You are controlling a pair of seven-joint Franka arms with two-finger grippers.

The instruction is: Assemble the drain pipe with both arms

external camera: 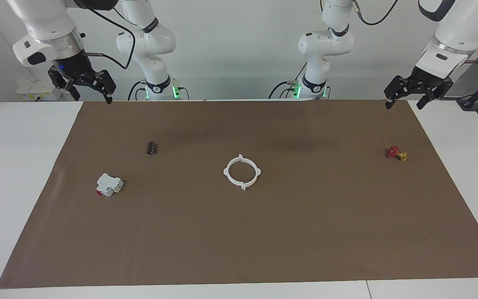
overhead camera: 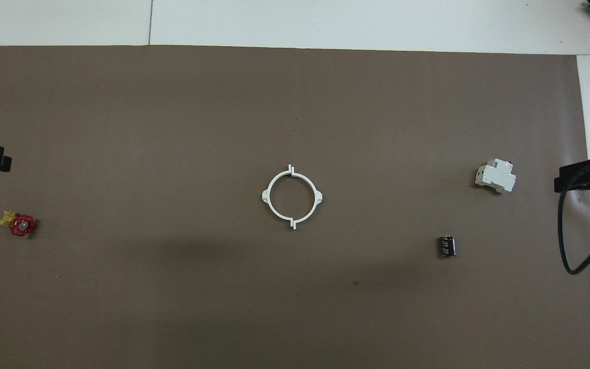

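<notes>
You have the brown mat (external camera: 247, 232) spread over nearly the whole white table (external camera: 19, 174), and everything that matters lies on it. Your two arms both hang raised at the robots' edge of the mat, one at each end, well apart from the work. The left gripper (external camera: 401, 100) is over the mat's corner at the left arm's end, its fingers spread wide with nothing between them. The right gripper (external camera: 91, 92) is over the corner at the right arm's end, also spread wide and empty.

Judging by how things lie, the joining step looks done: the drain pipe reads as one closed ring at the middle of the mat, and neither gripper touches it. If anything is left for you, it is to check the seams; any further move would call for both arms to come in to the centre from their ends and take one half each without springing the joint.

Look at the ring itself. It is thin, white and lies flat, with two half-arcs meeting at small straight tabs that stick out at the points nearest to and farthest from the robots, and a little lug at the middle of each arc. Whether the tabs are locked or merely butted together you cannot tell from here.

Smaller things lie well clear of it: a white block with a red end (external camera: 108, 185) and a small dark cylinder (external camera: 152, 148) toward the right arm's end, and a red and yellow valve (external camera: 396, 153) toward the left arm's.
</notes>
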